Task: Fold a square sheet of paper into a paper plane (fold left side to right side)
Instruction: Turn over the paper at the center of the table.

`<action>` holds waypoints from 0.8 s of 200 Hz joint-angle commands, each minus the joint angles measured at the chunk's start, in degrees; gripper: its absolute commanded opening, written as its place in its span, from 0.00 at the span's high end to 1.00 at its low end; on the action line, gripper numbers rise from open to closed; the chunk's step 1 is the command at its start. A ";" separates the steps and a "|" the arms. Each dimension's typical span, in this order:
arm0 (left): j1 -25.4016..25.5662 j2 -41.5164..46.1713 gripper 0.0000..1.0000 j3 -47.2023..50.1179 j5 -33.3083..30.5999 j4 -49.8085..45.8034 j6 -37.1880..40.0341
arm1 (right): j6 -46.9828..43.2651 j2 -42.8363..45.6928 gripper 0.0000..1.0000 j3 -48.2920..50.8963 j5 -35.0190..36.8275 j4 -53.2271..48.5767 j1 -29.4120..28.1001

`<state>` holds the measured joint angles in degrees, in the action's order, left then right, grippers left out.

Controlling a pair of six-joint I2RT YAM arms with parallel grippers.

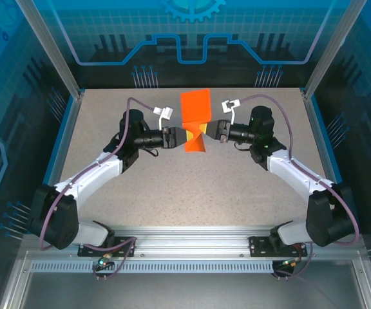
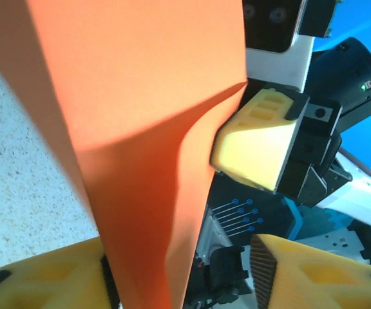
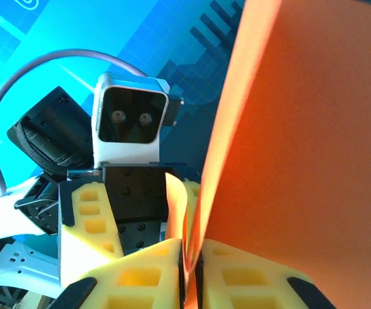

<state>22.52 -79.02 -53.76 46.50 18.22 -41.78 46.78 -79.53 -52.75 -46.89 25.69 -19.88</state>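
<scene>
The square sheet of paper [image 1: 195, 106] is bright orange and hangs bent above the table's middle, between the two arms. My right gripper [image 1: 212, 132] is shut on its right edge, and in the right wrist view the pads [image 3: 172, 257] pinch the orange paper [image 3: 301, 129] tight. My left gripper [image 1: 176, 137] faces it from the left. In the left wrist view the paper [image 2: 140, 96] stands between the left gripper's [image 2: 179, 257] yellow fingers [image 2: 308, 270], which are well apart. The sheet leans on the left finger only.
A speckled grey table [image 1: 192, 193] lies under both arms, walled by blue panels and metal posts [image 1: 50, 45]. The right gripper's yellow finger [image 2: 256, 154] sits close in front of the left wrist camera. The left arm's camera housing [image 3: 131, 119] faces the right wrist.
</scene>
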 commanded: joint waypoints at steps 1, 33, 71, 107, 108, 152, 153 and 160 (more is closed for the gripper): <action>0.25 1.24 0.53 -2.03 -0.82 -1.29 1.32 | 0.41 -0.64 0.85 0.68 0.66 0.03 -0.38; 0.31 1.15 0.68 -2.07 -1.76 -2.42 1.79 | 0.46 -0.78 0.85 1.16 0.93 -0.23 -0.16; 0.32 1.06 0.84 -2.06 -3.13 -4.40 2.73 | -0.12 -0.41 0.78 1.84 1.40 -1.07 -0.04; 0.51 1.62 0.90 -2.98 -6.17 -12.09 7.52 | -5.13 2.28 0.60 2.03 5.21 -9.15 1.04; 0.60 1.70 0.90 -3.04 -6.43 -12.52 7.82 | -5.43 2.41 0.60 2.04 5.44 -9.51 1.06; 8.10 1.42 0.96 -12.19 -30.88 -42.60 24.64 | -19.83 8.27 0.42 0.00 26.50 -38.85 3.45; 8.39 1.33 0.96 -12.53 -31.62 -43.24 24.95 | -20.08 8.35 0.42 -0.12 27.25 -39.74 3.49; 10.28 0.40 0.96 -14.45 -36.33 -47.43 26.72 | -21.95 8.87 0.39 -1.05 32.23 -44.70 3.75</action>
<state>27.66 -78.78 -61.63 28.18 -9.19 -26.70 34.98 -73.41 -51.35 -31.75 2.31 -17.61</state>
